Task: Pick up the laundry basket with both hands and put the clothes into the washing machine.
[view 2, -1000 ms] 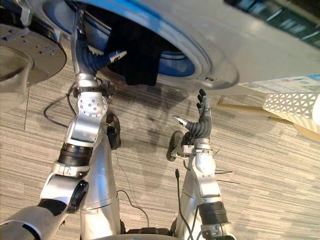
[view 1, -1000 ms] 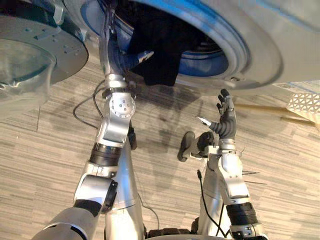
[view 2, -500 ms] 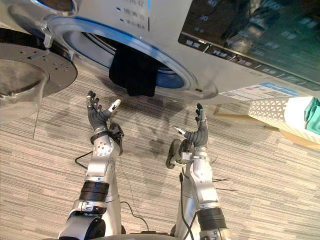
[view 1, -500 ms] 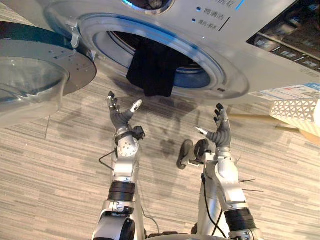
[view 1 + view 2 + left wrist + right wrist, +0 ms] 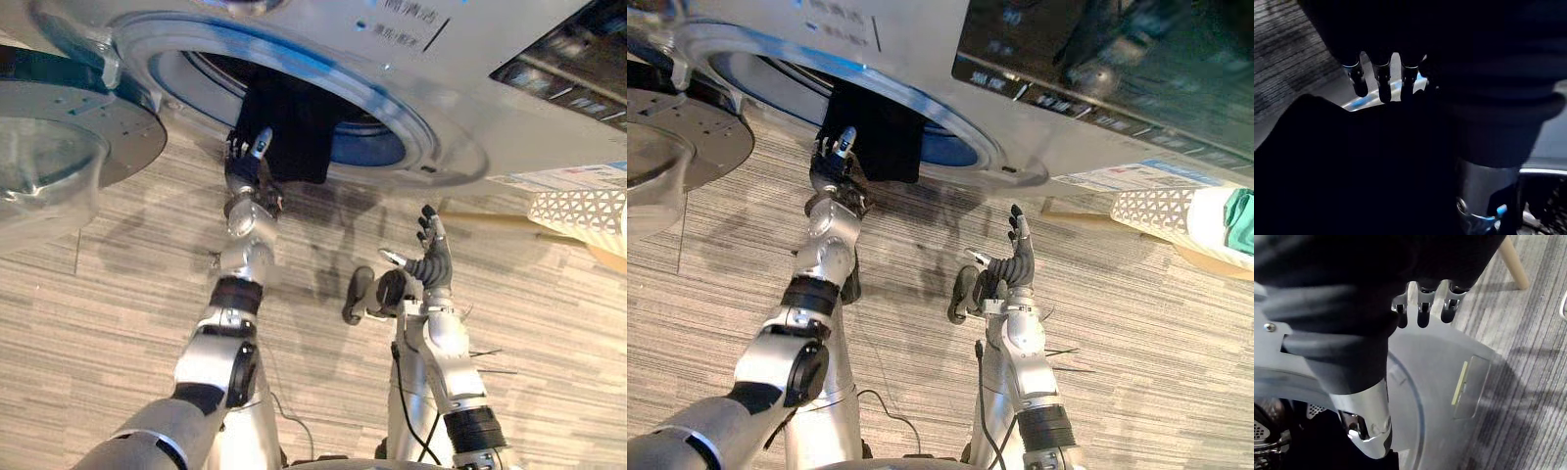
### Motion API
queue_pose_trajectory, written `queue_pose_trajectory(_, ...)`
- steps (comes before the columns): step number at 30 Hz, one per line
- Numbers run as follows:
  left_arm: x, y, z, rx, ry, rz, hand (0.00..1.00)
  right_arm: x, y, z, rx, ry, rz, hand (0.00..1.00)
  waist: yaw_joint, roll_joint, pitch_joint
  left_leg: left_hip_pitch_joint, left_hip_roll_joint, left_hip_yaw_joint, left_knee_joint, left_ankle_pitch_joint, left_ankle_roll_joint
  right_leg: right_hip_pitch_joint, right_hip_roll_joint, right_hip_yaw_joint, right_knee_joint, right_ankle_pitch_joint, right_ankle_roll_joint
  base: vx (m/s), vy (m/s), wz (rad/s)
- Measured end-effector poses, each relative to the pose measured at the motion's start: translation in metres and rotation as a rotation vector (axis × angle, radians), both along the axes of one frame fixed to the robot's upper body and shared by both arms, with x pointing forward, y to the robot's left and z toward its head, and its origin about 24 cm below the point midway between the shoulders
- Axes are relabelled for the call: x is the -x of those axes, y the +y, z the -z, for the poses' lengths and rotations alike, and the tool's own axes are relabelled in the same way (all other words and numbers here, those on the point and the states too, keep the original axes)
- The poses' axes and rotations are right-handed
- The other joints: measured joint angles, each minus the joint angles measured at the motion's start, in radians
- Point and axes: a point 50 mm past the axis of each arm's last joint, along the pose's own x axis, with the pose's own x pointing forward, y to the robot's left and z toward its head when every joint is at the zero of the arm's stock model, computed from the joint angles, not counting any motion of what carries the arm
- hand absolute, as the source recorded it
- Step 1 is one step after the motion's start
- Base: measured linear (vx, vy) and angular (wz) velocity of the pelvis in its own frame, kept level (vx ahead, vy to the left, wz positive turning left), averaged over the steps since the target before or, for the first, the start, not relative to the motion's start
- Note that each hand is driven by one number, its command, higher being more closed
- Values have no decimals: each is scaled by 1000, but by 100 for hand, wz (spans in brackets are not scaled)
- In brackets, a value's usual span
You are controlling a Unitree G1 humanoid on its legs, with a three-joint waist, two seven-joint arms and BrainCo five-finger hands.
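Left eye view, at the washing machine (image 5: pixel 460 59): one dark garment (image 5: pixel 299 137) is seen draped over the lower rim of the machine's opening, partly inside the drum and partly hanging out below it. The left hand (image 5: pixel 243 162) is raised against the hanging part, on the side nearer the door (image 5: pixel 78 127), with fingers stretched out on the cloth rather than closed round it, as the left wrist view suggests. The right hand (image 5: pixel 431 257) is held up below the machine's front, well apart from the garment, fingers spread and nothing held. The step in hand is judged to be the tucking-in of this garment. The hanging hem would best be scooped from beneath and pushed well past the rim, so that no cloth is left across the seal; soft fabric is likely to slide back if merely nudged. Counted: one garment, one machine, one open door, one white laundry basket (image 5: pixel 1161 208) close beside the machine on the side away from the door, one teal cloth (image 5: pixel 1241 211) apparently lying in it, two hands.
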Motion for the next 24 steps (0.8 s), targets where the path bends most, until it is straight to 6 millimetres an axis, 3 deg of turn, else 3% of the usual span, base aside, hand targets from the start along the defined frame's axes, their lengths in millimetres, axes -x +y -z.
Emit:
queue_pose_trajectory(7,-4,17,-26,-30,-66,-34,100,-2,-3,-5,-9,-18,13,0,-4,-8,48,-32,11,5,37,-3,6,-37,0,16,30,8,5,3,-14,-7)
queue_pose_trajectory(13,1,14,-25,-5,-89,-21,100,-2,-2,-7,-41,-29,13,0,-6,-8,49,-33,9,10,44,-8,14,-37,-3,23,34,7,7,42,-15,1)
queue_pose_trajectory(16,14,2,-35,21,-203,28,100,-2,-2,-7,-54,-28,16,0,-4,-8,49,-23,9,19,37,-8,14,-36,-5,29,34,7,7,38,-34,3)
queue_pose_trajectory(24,48,-19,-18,42,-275,118,100,0,-5,-5,-53,-20,24,0,-4,-7,49,39,14,40,1,-8,14,7,-1,41,9,6,10,39,-42,1)
